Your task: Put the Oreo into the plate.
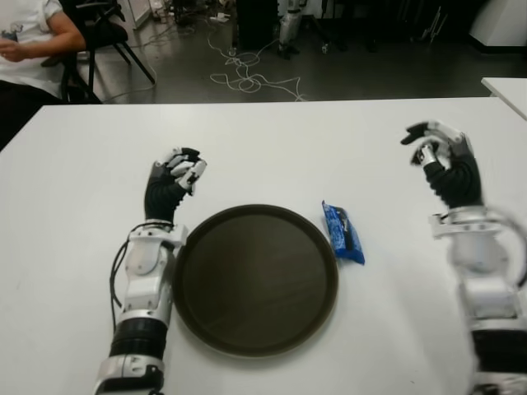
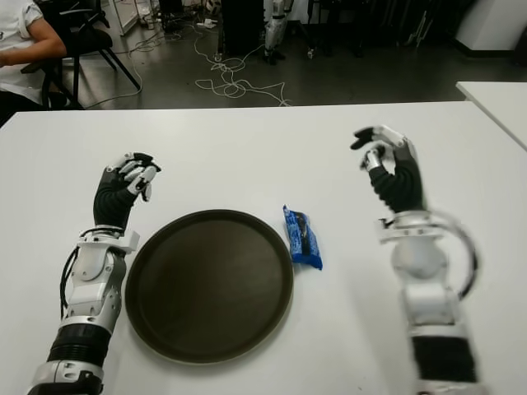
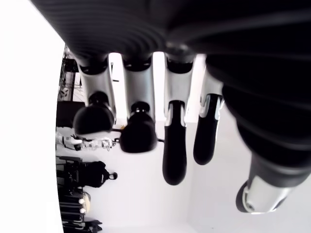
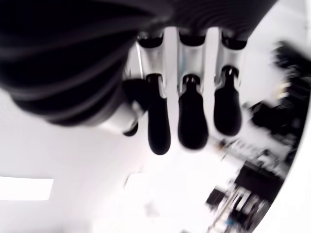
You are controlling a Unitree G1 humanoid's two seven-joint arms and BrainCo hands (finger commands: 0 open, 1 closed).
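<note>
Two robot hands, one plate and one snack packet occupy the white table.

Plate: round, dark brown, with a low raised rim, lying flat at the near middle of the table. Nothing lies in it.

Oreo packet: blue wrapper with a dark cookie picture, lying flat on the table just right of the plate's right rim (close beside it, though whether the two touch cannot be told). It lies lengthwise from far to near. No hand touches it.

Left hand: shows just beyond the plate's far-left edge, with its forearm running along the plate's left side. The fingers hang loosely bent, with gaps between them, and grasp nothing.

Right hand: shows well to the right of the Oreo packet and farther back. Its fingers are slackly curved and apart from one another, with nothing between them. It is held above the table, not touching it.

Surroundings: beyond the table's far edge, a dark floor with a tangle of white cables; at the far left, a seated person in a white top, only partly in view; at the far right, the corner of a second white table.
</note>
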